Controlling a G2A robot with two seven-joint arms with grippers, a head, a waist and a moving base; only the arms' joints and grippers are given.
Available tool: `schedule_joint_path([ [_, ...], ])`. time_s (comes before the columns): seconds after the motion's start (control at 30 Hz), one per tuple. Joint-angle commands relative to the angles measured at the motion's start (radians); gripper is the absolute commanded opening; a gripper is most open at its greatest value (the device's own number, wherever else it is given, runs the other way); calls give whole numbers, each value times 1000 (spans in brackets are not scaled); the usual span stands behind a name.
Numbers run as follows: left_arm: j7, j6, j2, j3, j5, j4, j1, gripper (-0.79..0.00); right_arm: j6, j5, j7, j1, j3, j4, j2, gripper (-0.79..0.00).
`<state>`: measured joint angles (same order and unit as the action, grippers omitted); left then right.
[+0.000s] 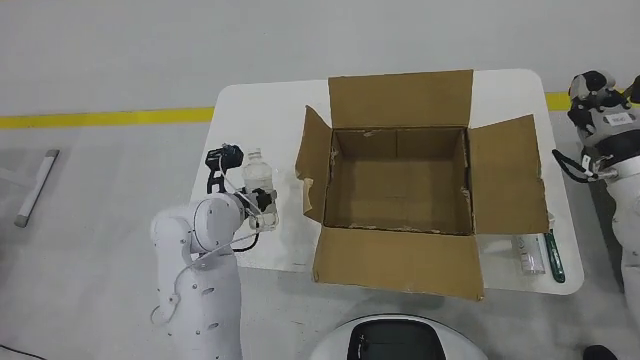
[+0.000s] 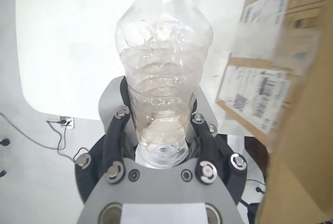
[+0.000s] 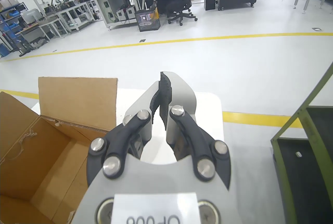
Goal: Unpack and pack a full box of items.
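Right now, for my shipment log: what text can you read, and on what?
On the box, two labels: print and barcodes, too blurred to read.
On the right gripper, a tag: upside down, cut off, not readable.
On the bottle: no print seen.

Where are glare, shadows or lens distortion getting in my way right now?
Left wrist view: the table blows out white, so the clear bottle has faint edges against it. Right wrist view: the yellow floor line looks bowed, probably by the wide lens. Top view: the light is even, with no hard shadows inside the box.
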<state>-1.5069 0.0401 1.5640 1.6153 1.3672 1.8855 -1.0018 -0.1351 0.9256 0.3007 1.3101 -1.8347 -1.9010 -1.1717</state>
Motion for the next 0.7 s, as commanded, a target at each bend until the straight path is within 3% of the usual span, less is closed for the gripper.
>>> schedule_joint_path([
  [0.0,-25,61,1,20,-90,51,35,-785,-5,-2,0,0,1,-1,1,-785],
  [0.13,-29,98,-2,26,-219,104,120,-785,-23,21,7,6,21,-10,3,-785],
  [0.27,-29,93,-9,-6,-318,93,204,-785,-68,74,-3,19,46,-28,6,-785],
  [0.5,-29,147,-27,-113,-479,34,332,-785,-86,175,-58,53,57,-52,10,-785],
  [0.67,-29,199,-39,-223,-579,-30,384,-785,-73,203,-89,60,26,-51,13,-785],
])
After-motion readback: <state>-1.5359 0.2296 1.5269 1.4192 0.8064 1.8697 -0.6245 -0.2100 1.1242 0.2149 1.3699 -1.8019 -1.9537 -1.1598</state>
